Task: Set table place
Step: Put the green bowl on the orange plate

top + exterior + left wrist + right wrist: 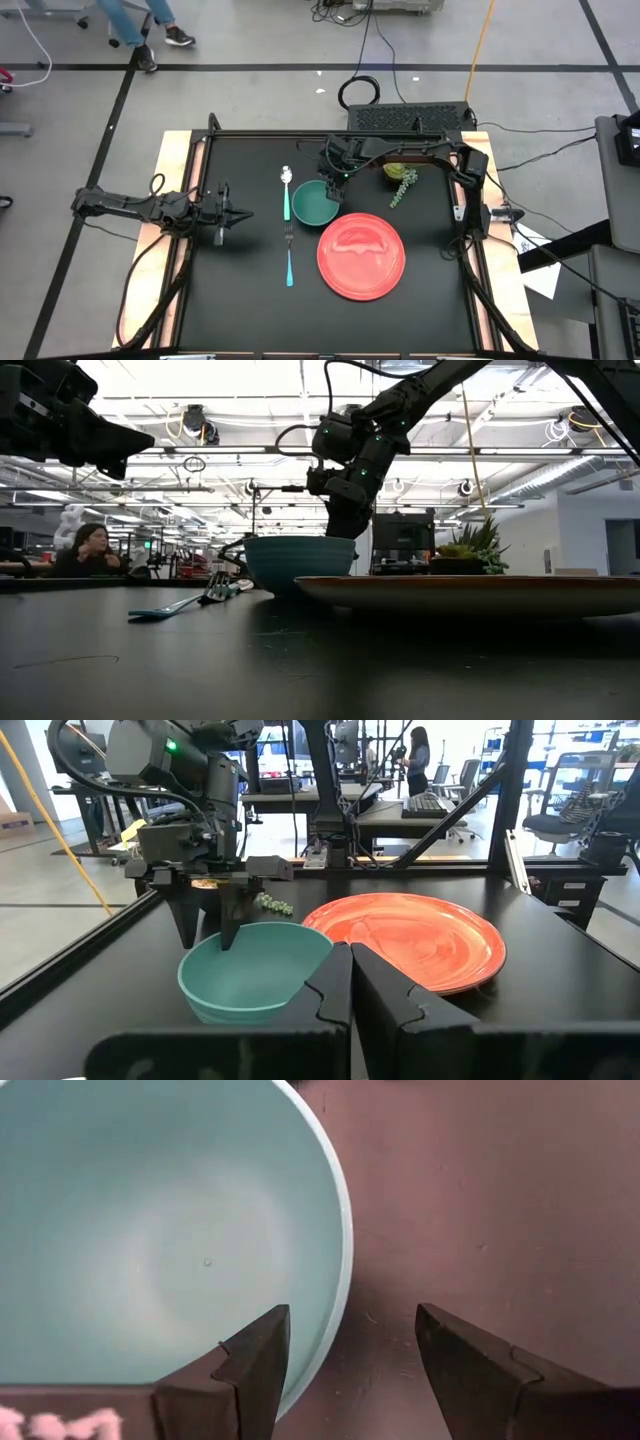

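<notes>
1. Four pieces make up the setting, all on the black table [250, 300]: the teal bowl [316, 203] sits near mid-table, touching or just beside the far-left edge of the red plate [361, 256], which looks like a spot chosen for reach and not a finished layout.
2. Right gripper [350, 1342] hangs directly over the bowl's far rim with its fingers apart; one finger is above the bowl's inside and the other above bare table, so the rim lies between them. That straddle suits a pinch on the wall, the only thin edge a bowl offers. Nothing is clamped yet.
3. Spoon [286, 190] and fork [289, 257] lie end to end, left of the bowl and plate, handles running along the table's depth, clear of the right arm's path.
4. Left gripper [222, 214] waits over the table's left part, well apart from the cutlery, its fingers pressed together and holding nothing; it keeps out of the working arm's way.
5. Green plant [402, 180] stands behind the plate, near the right arm, and is no part of the setting.
</notes>
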